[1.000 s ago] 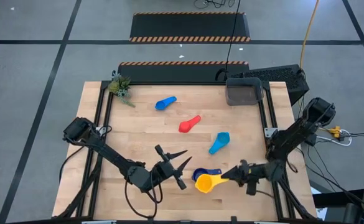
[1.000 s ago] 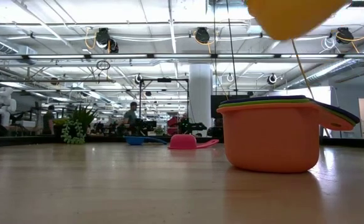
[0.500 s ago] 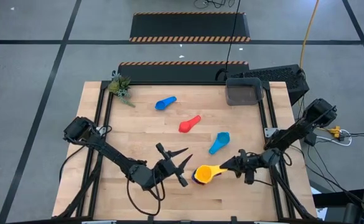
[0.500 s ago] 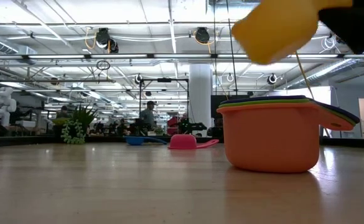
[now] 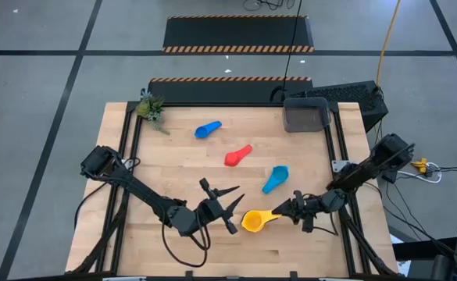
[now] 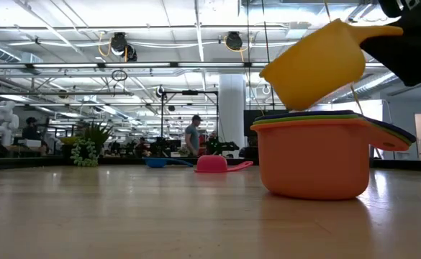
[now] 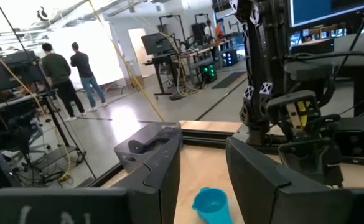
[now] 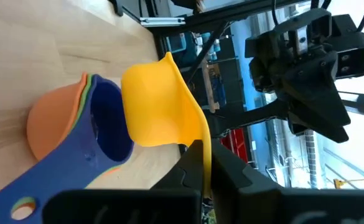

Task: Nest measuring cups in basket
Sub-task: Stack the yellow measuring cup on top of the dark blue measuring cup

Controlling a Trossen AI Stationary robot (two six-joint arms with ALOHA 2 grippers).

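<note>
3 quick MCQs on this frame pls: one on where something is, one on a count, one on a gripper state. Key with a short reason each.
1. Where is the yellow cup?
A. in the basket
B. held tilted just above the nested stack
C. flat on the table beside the plant

2. How many cups lie loose on the table away from the stack?
A. one
B. three
C. five

3. The left gripper is:
A. shut on the red cup
B. shut on the basket rim
C. open, holding nothing

Key: 1 B, the right gripper pinches the handle of the yellow cup over the orange stack. 2 B, the blue cup, the red cup and the light blue cup. 3 C, the left gripper shows spread fingers with nothing between them.
</note>
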